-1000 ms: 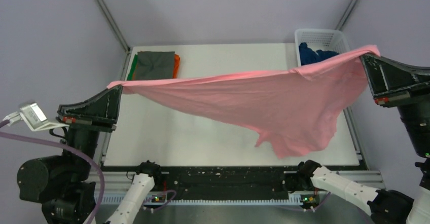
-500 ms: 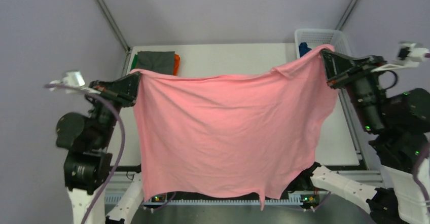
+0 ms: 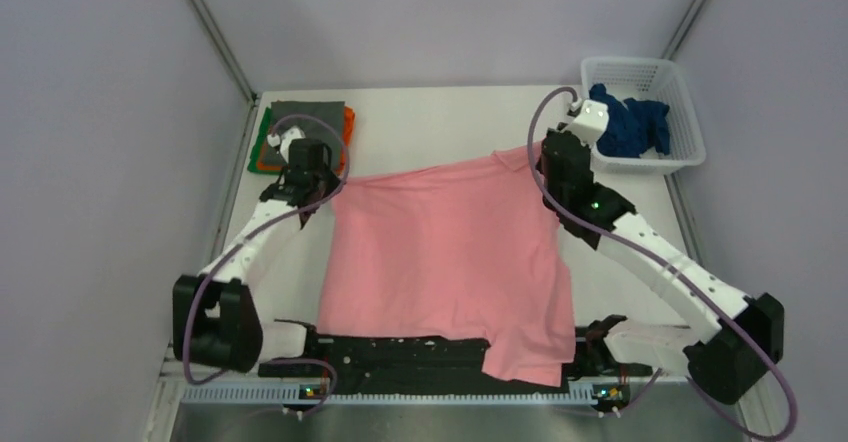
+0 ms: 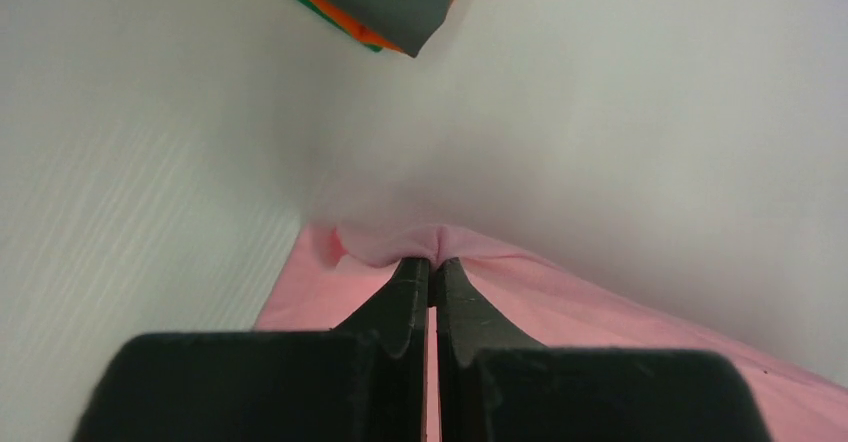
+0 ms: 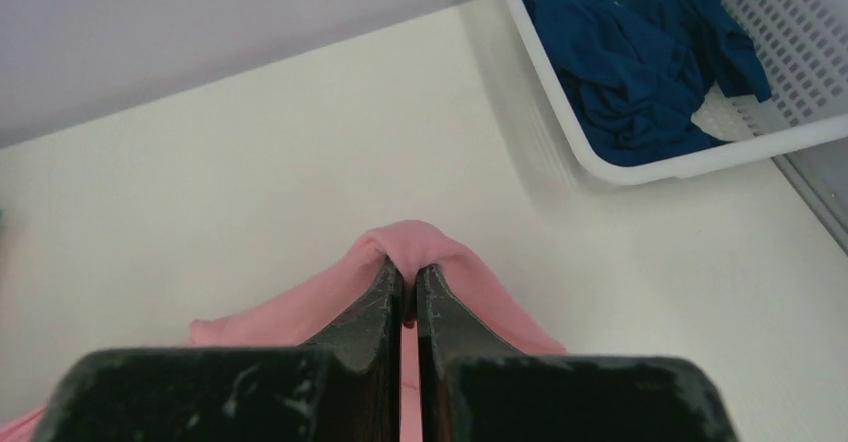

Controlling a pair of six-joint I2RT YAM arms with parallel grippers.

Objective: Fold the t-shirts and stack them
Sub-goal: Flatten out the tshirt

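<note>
The light pink t-shirt [image 3: 450,252] lies spread over the white table, its near hem hanging over the front edge. My left gripper [image 3: 330,184] is shut on its far left corner, seen in the left wrist view [image 4: 432,260]. My right gripper [image 3: 545,152] is shut on its far right corner, seen in the right wrist view [image 5: 410,262]. A folded stack with the grey t-shirt [image 3: 305,122] on top of orange and green ones sits at the far left; it also shows in the left wrist view [image 4: 390,2]. The dark blue t-shirt [image 3: 630,127] lies crumpled in the basket.
The white mesh basket [image 3: 600,70] stands at the far right corner, also in the right wrist view [image 5: 620,167]. The table [image 3: 450,122] is framed by metal rails and purple walls. The arm bases and a black rail run along the near edge.
Both arms have swung forward and down, from holding the pink shirt hanging high in the air to laying it out across the table. Both grips on the corners are unchanged.
</note>
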